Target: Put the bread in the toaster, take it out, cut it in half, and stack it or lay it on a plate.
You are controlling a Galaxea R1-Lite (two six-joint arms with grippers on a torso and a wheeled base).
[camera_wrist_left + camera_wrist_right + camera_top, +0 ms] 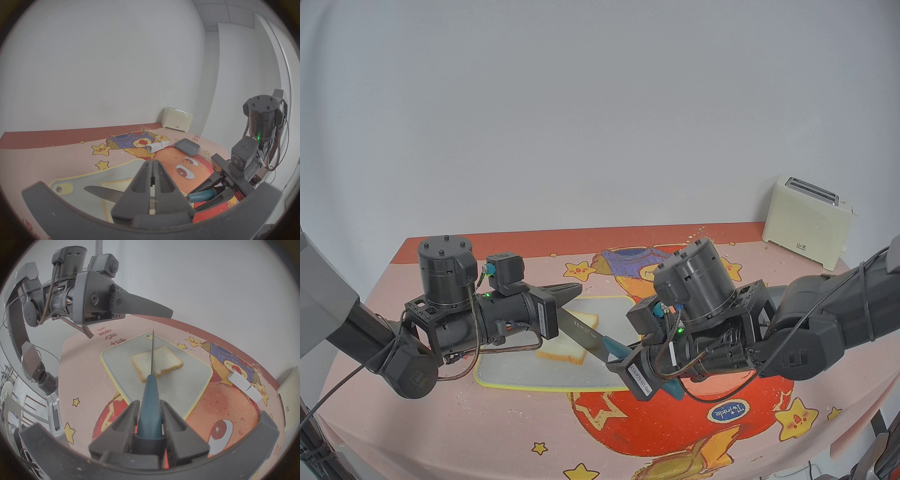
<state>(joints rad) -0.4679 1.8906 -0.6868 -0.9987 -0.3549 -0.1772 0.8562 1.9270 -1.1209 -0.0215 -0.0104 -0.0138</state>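
Logged right claw (150,408) clamped on knife (150,387) handle, blade edge-down over bread slice (162,360) on cutting board (190,383) just ahead. Logged left claw (153,163) pinched shut above slice; grey tray (187,146) well beyond.

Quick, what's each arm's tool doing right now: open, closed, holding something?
Left tool: closed, nothing in it.
Right tool: closed on the handle of the knife.

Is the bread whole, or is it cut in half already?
Whole: the bread lies in one piece on the cutting board, the knife over its middle.
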